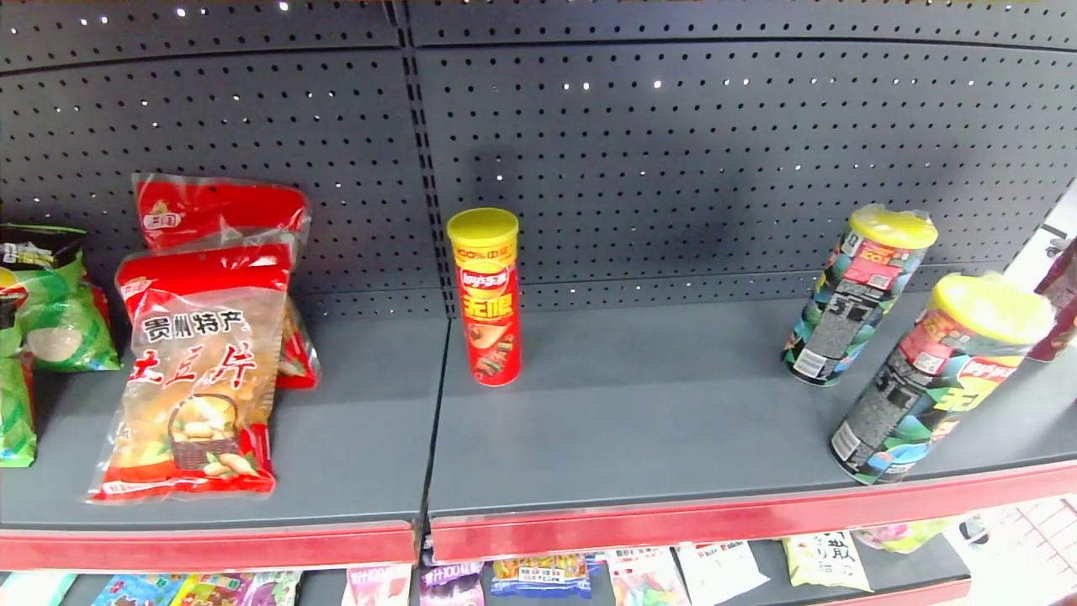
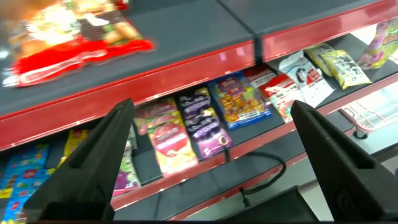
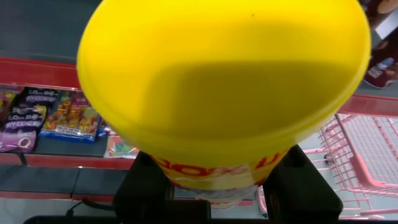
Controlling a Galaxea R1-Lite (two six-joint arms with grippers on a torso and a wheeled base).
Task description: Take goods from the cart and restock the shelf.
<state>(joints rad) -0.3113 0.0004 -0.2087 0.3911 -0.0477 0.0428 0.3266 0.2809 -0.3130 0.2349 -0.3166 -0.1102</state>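
Note:
My right gripper is shut on a chips can with a yellow lid and a red and yellow label, held in front of the shelf's red front edge. On the dark shelf a matching red can stands upright near the back panel. Two dark-patterned cans with yellow lids stand at the right, one further back and one by the front edge. My left gripper is open and holds nothing, in front of the lower shelf of snack packets.
Red snack bags and green bags fill the shelf's left section. A dark red can shows at the far right. A pink wire cart stands low on the right. Packets line the shelf below.

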